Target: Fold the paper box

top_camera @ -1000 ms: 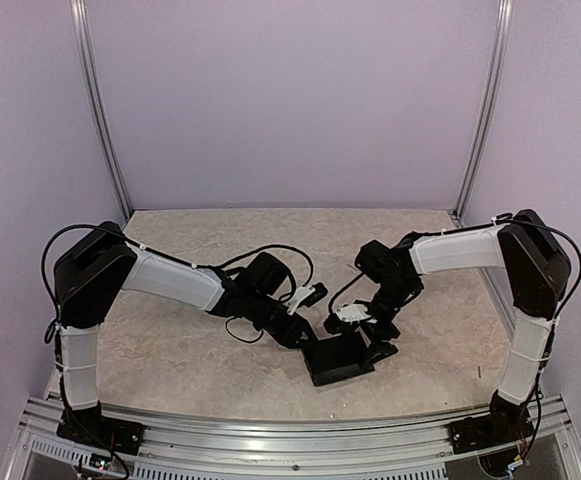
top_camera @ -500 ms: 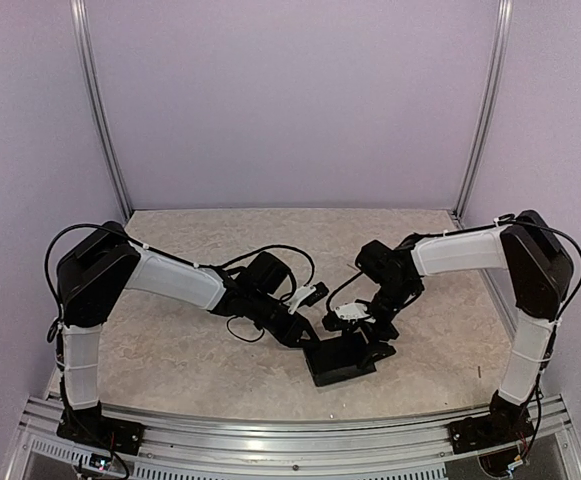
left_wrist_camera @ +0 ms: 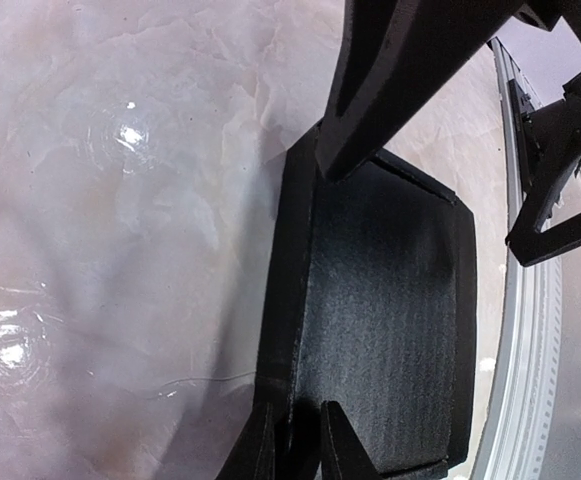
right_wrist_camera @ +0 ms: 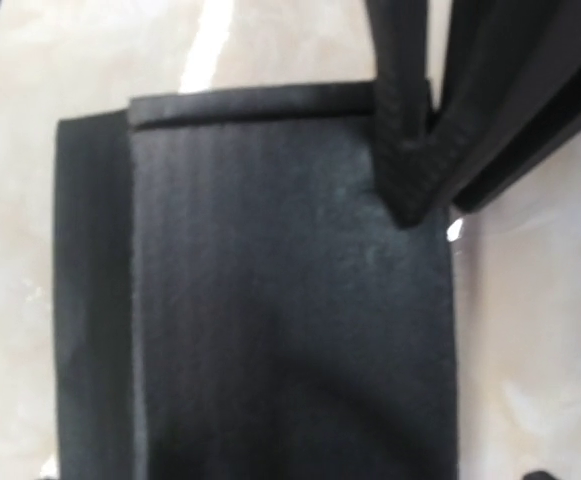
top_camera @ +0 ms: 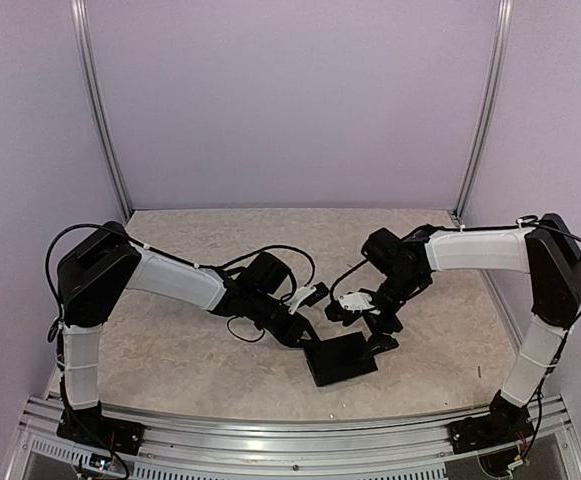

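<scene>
The paper box is seen lying on the table, near its front edge and roughly midway between the two arm bases, as a shallow open tray with low raised walls. The left gripper is placed at the box's far left corner, touching it; in the left wrist view its fingers are shown at the bottom of the frame, at the near end of the raised left wall. Its fingers are seen close together, but whether the wall is actually pinched between them cannot be told. The right gripper is held just above the box's far right edge with its fingers spread wide. In the right wrist view, one finger is seen ending at the box's corner, while the dark panel of the box fills most of the frame below it. Nothing is clamped between the right fingers. The two grippers are kept near each other, with the box's far edge lying between them.
</scene>
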